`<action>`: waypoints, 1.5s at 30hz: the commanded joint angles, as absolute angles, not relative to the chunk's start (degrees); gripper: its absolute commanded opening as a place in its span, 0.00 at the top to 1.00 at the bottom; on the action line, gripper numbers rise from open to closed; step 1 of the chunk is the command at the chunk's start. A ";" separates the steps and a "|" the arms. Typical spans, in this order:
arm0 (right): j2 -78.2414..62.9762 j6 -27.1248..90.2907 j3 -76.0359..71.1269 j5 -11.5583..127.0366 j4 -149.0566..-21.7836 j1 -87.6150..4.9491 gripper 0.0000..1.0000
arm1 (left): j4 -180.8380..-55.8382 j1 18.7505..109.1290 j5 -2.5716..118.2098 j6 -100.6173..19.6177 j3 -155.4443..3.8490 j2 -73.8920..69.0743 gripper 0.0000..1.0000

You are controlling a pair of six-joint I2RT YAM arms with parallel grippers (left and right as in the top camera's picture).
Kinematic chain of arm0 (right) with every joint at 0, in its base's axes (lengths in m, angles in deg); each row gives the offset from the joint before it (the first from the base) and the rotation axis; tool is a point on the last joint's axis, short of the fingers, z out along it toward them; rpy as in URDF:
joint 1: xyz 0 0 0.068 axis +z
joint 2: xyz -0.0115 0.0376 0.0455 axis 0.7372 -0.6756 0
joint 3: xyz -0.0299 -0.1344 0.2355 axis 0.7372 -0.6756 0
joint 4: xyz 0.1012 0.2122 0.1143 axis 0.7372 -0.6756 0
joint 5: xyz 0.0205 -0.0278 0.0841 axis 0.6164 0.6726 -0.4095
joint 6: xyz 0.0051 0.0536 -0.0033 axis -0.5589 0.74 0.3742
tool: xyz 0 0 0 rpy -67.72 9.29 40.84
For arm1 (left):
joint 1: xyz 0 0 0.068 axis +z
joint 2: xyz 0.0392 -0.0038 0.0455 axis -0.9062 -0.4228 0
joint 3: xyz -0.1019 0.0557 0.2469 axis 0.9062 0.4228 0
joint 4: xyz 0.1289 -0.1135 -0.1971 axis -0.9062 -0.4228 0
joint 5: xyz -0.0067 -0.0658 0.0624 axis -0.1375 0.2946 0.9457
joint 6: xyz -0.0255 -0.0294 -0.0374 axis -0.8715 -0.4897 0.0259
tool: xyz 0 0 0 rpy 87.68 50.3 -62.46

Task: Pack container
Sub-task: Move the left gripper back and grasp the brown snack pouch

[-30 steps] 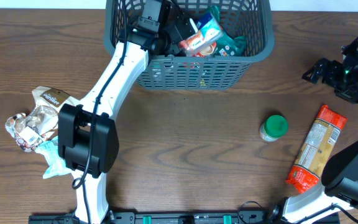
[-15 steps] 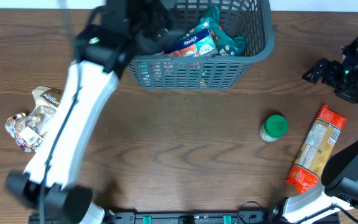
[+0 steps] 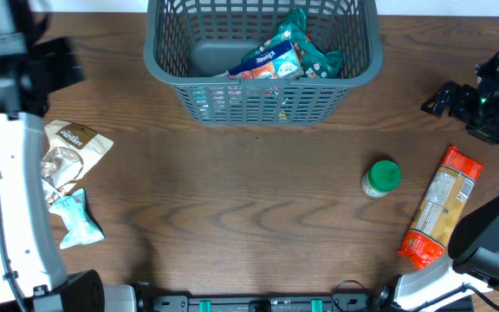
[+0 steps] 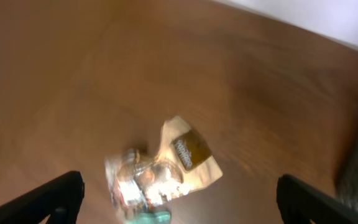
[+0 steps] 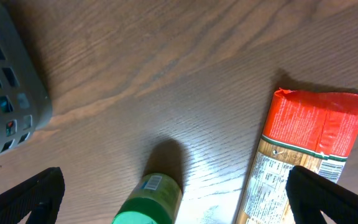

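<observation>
- The large dark grey rectangular plastic basket with slotted sides (image 3: 262, 102) stands at the far middle of the brown wooden bench (image 3: 249, 225). Its top is open, so packets can be dropped in from above.
- Blue and teal foil packets (image 3: 280, 56) lie heaped in its right half. The left half shows bare floor, so that looks like the room left to fill.
- The left tool (image 4: 180, 202) hangs over the left part of the bench, fingers spread wide with nothing between them.
- Under it, in a blurred wrist view, lie a tan paper snack pouch (image 4: 188, 152) and a crinkled clear plastic packet (image 4: 143, 182), touching each other. The tool seems poised to come down on this cluster.
- A small teal sachet (image 3: 81, 221) lies just beside that cluster, nearer the front edge.
- The right tool (image 5: 179, 199) is likewise spread wide and empty, held at the far right, well apart from the basket.
- Below it are a round green-lidded jar (image 5: 148, 202) and a long pasta packet with red ends (image 5: 303, 149), near each other but not touching.
- The middle of the bench between the two groups is bare wood, so either arm should have a free path to the basket.
- The basket's thick rim is the edge to clear.
- The pasta packet's near end lies close against the right arm (image 3: 496, 230), which may cramp a grasp there.
</observation>
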State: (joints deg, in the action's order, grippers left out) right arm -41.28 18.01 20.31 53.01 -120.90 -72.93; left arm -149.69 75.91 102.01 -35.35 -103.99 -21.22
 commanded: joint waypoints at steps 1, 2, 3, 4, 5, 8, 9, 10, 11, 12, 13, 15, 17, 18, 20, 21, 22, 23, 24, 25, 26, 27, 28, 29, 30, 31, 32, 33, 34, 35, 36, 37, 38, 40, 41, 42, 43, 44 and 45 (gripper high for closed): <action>-41.46 16.74 20.16 53.33 -120.84 -72.91 0.01 | -151.44 81.04 102.10 -76.05 -101.72 -21.76 0.01; -41.46 16.74 20.16 53.33 -120.82 -72.91 0.01 | -151.88 82.11 100.22 -84.16 -101.17 -21.79 0.01; -41.46 16.74 20.16 53.33 -120.84 -72.91 0.01 | -151.86 82.94 97.93 -91.81 -100.56 -21.81 0.01; -41.46 16.74 20.16 53.33 -120.88 -72.91 0.01 | -151.77 83.38 96.72 -97.45 -100.19 -21.81 0.01; -41.46 16.74 20.16 53.33 -120.99 -72.91 0.01 | -151.81 83.71 95.94 -103.31 -99.95 -21.87 0.01; -41.46 16.76 20.16 53.33 -121.23 -72.91 0.01 | -151.77 83.95 95.96 -116.29 -98.77 -22.20 0.01; -41.46 16.76 20.16 53.31 -121.28 -72.91 0.01 | -151.72 83.93 95.94 -119.74 -98.20 -22.42 0.01; -41.46 16.79 20.16 53.31 -121.28 -72.88 0.01 | -151.72 83.93 95.94 -122.30 -97.74 -22.79 0.01; -41.46 16.79 20.16 53.31 -121.28 -72.84 0.01 | -151.53 83.93 95.94 -124.66 -97.22 -23.29 0.01; -41.46 16.79 20.16 53.31 -121.28 -72.75 0.01 | -151.35 83.93 95.98 -126.50 -96.71 -24.06 0.01; -41.46 16.81 20.16 53.31 -121.28 -72.60 0.01 | -151.24 83.97 95.98 -128.16 -96.28 -24.78 0.01; -41.46 16.79 20.16 53.33 -121.28 -72.25 0.01 | -151.11 84.28 95.96 -131.22 -95.51 -26.79 0.01; -41.46 16.76 20.16 53.33 -121.47 -72.01 0.01 | -151.11 84.37 95.96 -132.57 -94.92 -29.17 0.01; -41.46 16.76 20.16 53.33 -121.65 -71.99 0.01 | -151.09 84.43 95.96 -132.64 -94.68 -30.55 0.01; -41.46 16.76 20.16 53.33 -121.69 -71.99 0.01 | -151.13 84.71 95.94 -132.77 -94.59 -33.19 0.01; -41.46 16.76 20.16 53.33 -121.67 -72.01 0.01 | -151.11 84.89 95.89 -132.79 -94.59 -34.51 0.01; -41.46 16.74 20.16 53.36 -121.67 -71.99 0.01 | -151.09 85.06 95.92 -132.88 -94.59 -35.60 0.01; -41.46 16.72 20.16 53.38 -121.71 -71.99 0.01 | -151.16 85.24 95.89 -133.25 -94.59 -36.78 0.01; -41.46 16.74 20.16 53.36 -121.78 -72.01 0.01 | -151.18 85.50 95.89 -133.42 -94.59 -37.85 0.01; -41.46 16.74 20.16 53.36 -121.84 -72.01 0.01 | -151.18 85.81 95.89 -133.42 -94.59 -38.86 0.01; -41.46 16.74 20.16 53.36 -121.89 -72.01 0.01 | -151.18 86.09 95.50 -133.64 -94.59 -39.60 0.01; -41.46 16.74 20.16 53.36 -121.95 -72.01 0.01 | -151.16 86.49 94.54 -134.26 -94.59 -40.49 0.02; -41.46 16.74 20.16 53.36 -122.09 -72.01 0.01 | -151.13 86.86 93.45 -135.09 -94.59 -41.35 0.01; -41.46 16.74 20.16 53.38 -122.17 -72.01 0.01 | -151.13 87.23 92.59 -135.65 -94.59 -42.18 0.01; -41.46 16.74 20.16 53.38 -122.22 -72.01 0.01 | -151.13 87.56 92.09 -136.16 -94.59 -42.94 0.01; -41.46 16.74 20.16 53.38 -122.22 -72.01 0.01 | -151.13 87.91 91.83 -136.22 -94.59 -43.71 0.01; -41.46 16.74 20.16 53.38 -122.22 -72.01 0.01 | -151.13 88.21 91.83 -136.22 -94.59 -44.32 0.01; -41.46 16.74 20.16 53.40 -122.19 -72.01 0.01 | -151.13 88.54 91.83 -136.22 -94.59 -45.02 0.01; -41.46 16.74 20.16 53.40 -122.19 -72.01 0.01 | -151.13 88.85 91.83 -136.20 -94.59 -45.61 0.01; -41.46 16.74 20.16 53.40 -122.24 -72.01 0.01 | -151.16 89.24 91.83 -136.18 -94.59 -46.29 0.01; -41.46 16.74 20.16 53.42 -122.30 -72.01 0.01 | -151.18 89.52 91.83 -136.18 -94.57 -46.64 0.01; -41.46 16.74 20.16 53.40 -122.35 -72.01 0.01 | -151.13 89.81 91.85 -136.20 -94.42 -47.05 0.02; -41.46 16.74 20.16 53.40 -122.37 -72.01 0.01 | -151.13 90.14 91.85 -136.20 -94.38 -47.34 0.01; -41.46 16.74 20.16 53.40 -122.35 -72.01 0.01 | -151.13 90.81 91.87 -136.20 -94.38 -48.01 0.01; -41.46 16.74 20.16 53.40 -122.33 -72.01 0.01 | -151.13 91.21 91.87 -136.20 -94.38 -48.38 0.01; -41.46 16.76 20.16 53.40 -122.33 -72.01 0.01 | -151.13 91.56 91.87 -136.20 -94.38 -48.76 0.01; -41.46 16.74 20.16 53.40 -122.35 -72.01 0.01 | -151.13 92.04 91.85 -136.20 -94.38 -49.39 0.01; -41.46 16.74 20.16 53.40 -122.39 -72.01 0.01 | -151.13 92.30 91.85 -136.20 -94.38 -49.83 0.01; -41.46 16.74 20.16 53.40 -122.48 -72.01 0.01 | -151.16 92.67 91.85 -136.18 -94.38 -50.48 0.01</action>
State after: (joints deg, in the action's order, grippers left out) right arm -41.28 18.01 20.31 53.01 -122.17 -72.38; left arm -150.76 91.42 91.76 -135.02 -94.77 -48.54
